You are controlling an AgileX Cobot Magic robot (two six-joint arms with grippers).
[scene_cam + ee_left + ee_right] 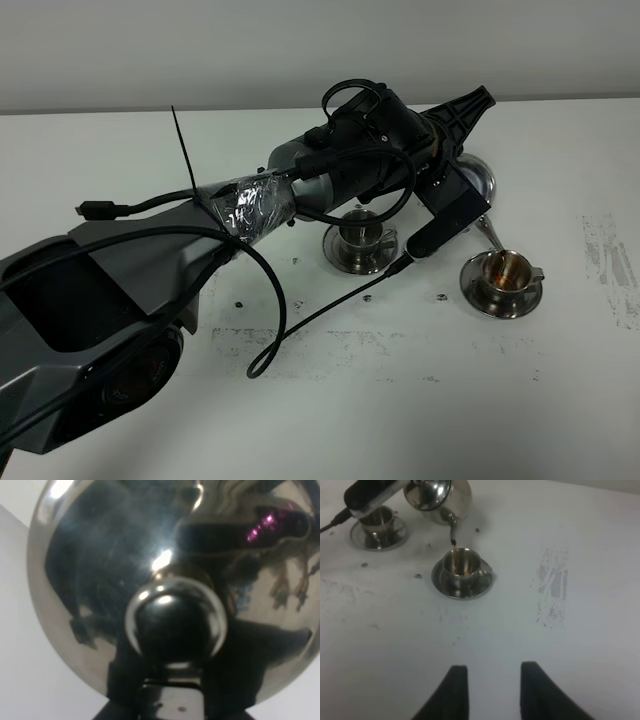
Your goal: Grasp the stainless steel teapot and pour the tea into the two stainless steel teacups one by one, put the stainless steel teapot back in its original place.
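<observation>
My left gripper point(468, 112) reaches across to the right and is shut on the stainless steel teapot point(438, 495), which it holds tilted in the air. The left wrist view is filled by the pot's shiny body and its lid knob point(175, 622). The thin spout point(486, 232) points down over the right teacup point(503, 272), and a dark thread of tea runs into that cup point(463, 565), which holds amber liquid. The other teacup point(360, 236) stands on its saucer to the left, partly under my arm. My right gripper point(493, 669) hovers well above the table, fingers apart, holding nothing.
A round shiny steel shape point(481, 182) shows beside my left wrist; I cannot tell whether it is the pot's body or its base dish. A black cable point(300, 330) loops over the white table point(420, 420). Scuffed patches point(612, 262) mark the right side.
</observation>
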